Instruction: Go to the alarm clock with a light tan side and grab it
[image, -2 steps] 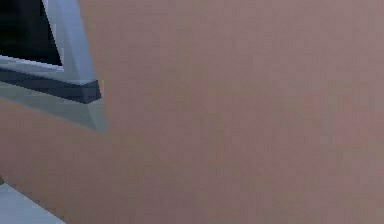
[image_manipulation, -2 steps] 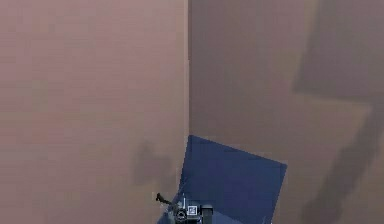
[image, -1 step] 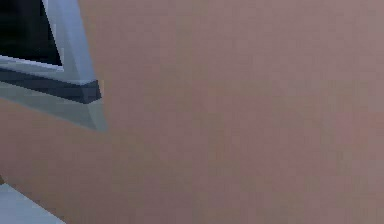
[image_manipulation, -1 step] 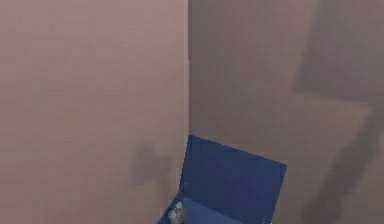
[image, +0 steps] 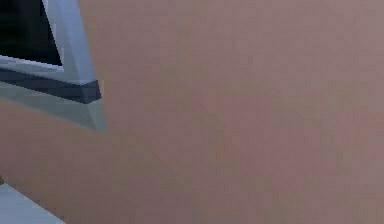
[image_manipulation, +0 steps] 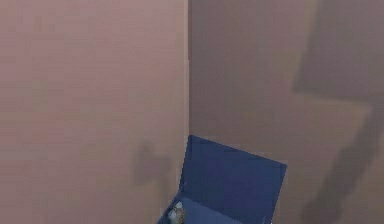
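Note:
A blue box-like thing (image_manipulation: 232, 181) stands low in the corner of two pinkish-brown walls in the arm side view. A small pale greenish blob (image_manipulation: 177, 212) sits at its lower left edge, too small to name.
A pinkish-brown wall (image: 240, 110) stands close ahead in the forward view. A window with a pale grey frame (image: 72, 75) and dark glass sits at that view's upper left. A strip of pale surface (image: 25, 205) shows at the bottom left corner. The room corner (image_manipulation: 188, 70) runs up the arm side view.

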